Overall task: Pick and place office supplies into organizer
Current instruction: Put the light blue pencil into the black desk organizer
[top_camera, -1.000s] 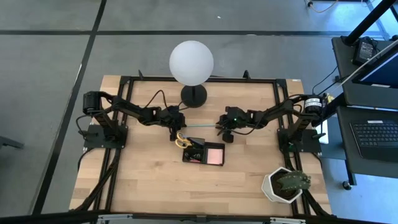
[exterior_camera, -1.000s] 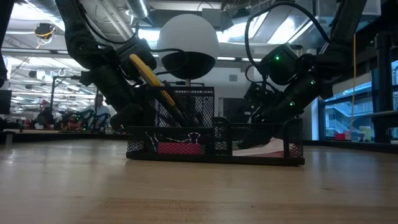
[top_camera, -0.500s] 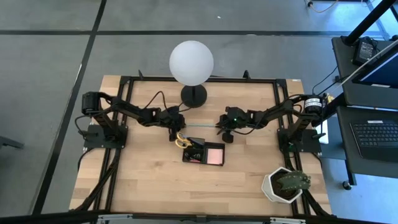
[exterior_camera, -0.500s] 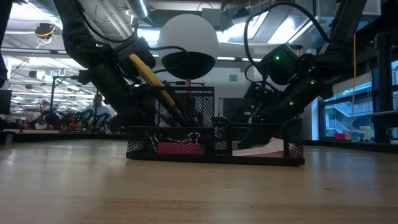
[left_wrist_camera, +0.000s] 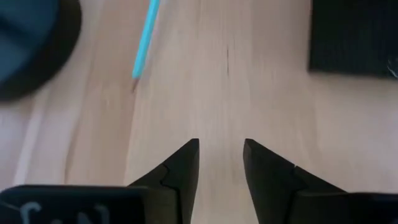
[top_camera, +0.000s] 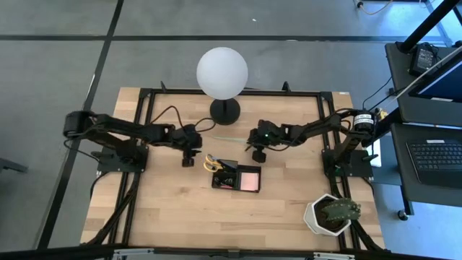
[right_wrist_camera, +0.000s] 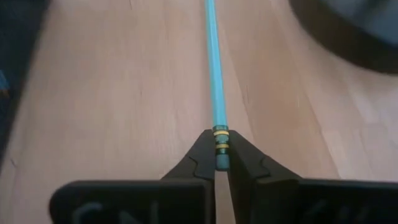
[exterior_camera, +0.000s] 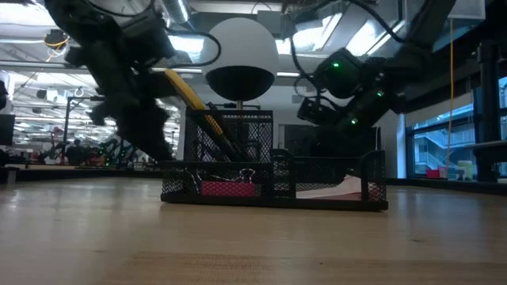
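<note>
Thin green stick (right_wrist_camera: 213,74) lies lengthwise ahead of the right gripper (right_wrist_camera: 219,163), pinched at its end; we note left gripper (left_wrist_camera: 221,163) narrow, empty.

The whole table (top_camera: 173,217) is seen from straight overhead. A level view is taken at tabletop height, close to the organizer (exterior_camera: 273,180). The wood is viewed closely by both wrist cameras; the green pencil (right_wrist_camera: 215,81) is shared.
</note>
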Controlling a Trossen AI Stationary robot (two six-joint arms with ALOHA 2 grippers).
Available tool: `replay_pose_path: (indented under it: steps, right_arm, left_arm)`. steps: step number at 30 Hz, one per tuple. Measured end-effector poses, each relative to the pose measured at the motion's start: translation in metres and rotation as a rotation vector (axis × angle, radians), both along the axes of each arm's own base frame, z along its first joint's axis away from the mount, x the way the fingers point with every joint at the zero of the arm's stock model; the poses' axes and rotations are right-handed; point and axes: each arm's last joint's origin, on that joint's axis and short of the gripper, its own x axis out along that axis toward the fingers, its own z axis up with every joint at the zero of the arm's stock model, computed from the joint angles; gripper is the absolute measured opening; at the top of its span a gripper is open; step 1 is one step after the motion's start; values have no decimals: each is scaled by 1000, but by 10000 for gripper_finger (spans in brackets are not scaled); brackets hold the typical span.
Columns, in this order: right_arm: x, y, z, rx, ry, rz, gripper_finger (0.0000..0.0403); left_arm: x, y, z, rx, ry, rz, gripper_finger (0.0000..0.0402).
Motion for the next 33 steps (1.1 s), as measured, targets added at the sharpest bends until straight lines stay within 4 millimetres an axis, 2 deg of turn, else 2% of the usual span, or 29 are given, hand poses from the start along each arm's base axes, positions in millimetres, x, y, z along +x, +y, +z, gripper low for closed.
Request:
replay_pose_path:
  steps: [7,13,18,24,29,33]
  right_arm:
    - [23,2,29,-121,210,8,18]
    - [43,12,68,-196,328,72,19]
    - [51,24,105,-319,440,62,18]
    - [53,40,150,-486,531,47,18]
    - [52,57,184,-636,580,113,18]
    - [45,76,204,-750,650,212,18]
  left_arm:
    - [-24,-8,12,-78,83,81,115]
    - [-35,-13,18,-83,5,48,115]
    - [-49,-19,25,-91,-136,22,112]
    - [-62,-23,30,-81,-397,-7,103]
    - [-70,-24,28,-66,-551,-19,102]
    - [-72,-24,27,-61,-630,-26,102]
